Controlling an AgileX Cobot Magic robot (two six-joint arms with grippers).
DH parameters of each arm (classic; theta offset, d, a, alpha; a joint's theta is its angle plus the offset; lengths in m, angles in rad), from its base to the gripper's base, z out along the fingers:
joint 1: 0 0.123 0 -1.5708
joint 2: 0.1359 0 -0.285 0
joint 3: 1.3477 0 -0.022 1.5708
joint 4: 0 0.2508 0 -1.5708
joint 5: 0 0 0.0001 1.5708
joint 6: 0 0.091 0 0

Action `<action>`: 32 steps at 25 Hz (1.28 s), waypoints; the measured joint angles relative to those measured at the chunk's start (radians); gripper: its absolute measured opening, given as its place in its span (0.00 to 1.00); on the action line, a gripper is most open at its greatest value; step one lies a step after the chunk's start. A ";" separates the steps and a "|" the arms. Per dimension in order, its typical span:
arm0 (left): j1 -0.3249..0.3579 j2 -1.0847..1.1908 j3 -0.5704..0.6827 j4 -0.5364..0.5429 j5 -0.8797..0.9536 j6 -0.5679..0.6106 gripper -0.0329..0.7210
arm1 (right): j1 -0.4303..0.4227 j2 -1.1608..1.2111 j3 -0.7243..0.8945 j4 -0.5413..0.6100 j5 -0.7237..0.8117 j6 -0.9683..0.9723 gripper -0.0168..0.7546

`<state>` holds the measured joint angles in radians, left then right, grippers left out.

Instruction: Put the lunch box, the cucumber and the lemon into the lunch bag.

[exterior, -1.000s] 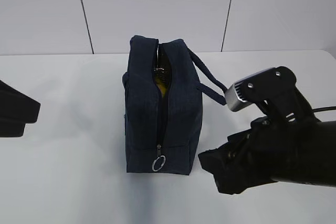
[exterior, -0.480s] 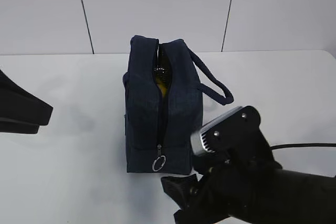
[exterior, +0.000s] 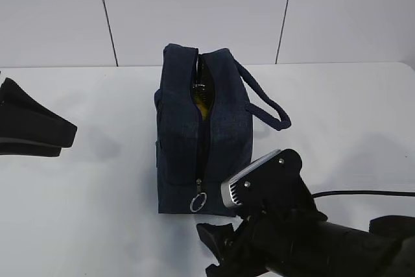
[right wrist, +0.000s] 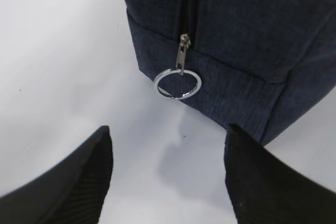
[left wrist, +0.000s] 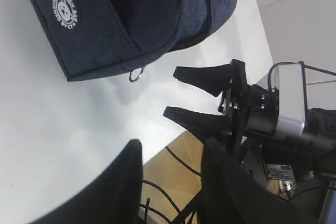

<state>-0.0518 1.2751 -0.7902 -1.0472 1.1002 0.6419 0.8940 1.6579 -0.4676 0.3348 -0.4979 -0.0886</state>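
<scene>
Viewing frame center, we find the lunch bag [exterior: 202, 135] upright on the tabletop [exterior: 97, 225]; the right end effector [right wrist: 168, 177], spread and empty, faces its ring pull [right wrist: 177, 84]; the left end effector [left wrist: 170, 182] stands spread, empty.

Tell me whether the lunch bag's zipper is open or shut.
Open. The lunch bag stands upright with its zipper gaping at the top, something yellow showing inside, and the ring pull sits at the bottom end.
</scene>
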 joint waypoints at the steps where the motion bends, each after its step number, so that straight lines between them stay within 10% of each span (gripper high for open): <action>1: 0.000 0.000 0.000 0.000 -0.002 0.007 0.41 | 0.000 0.000 0.000 0.003 -0.001 -0.015 0.68; 32: 0.002 0.000 0.000 -0.050 -0.207 0.033 0.41 | 0.000 0.151 -0.081 0.118 -0.093 -0.326 0.68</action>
<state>-0.0495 1.2751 -0.7902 -1.0974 0.8936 0.6745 0.8940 1.8084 -0.5483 0.4526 -0.5911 -0.4145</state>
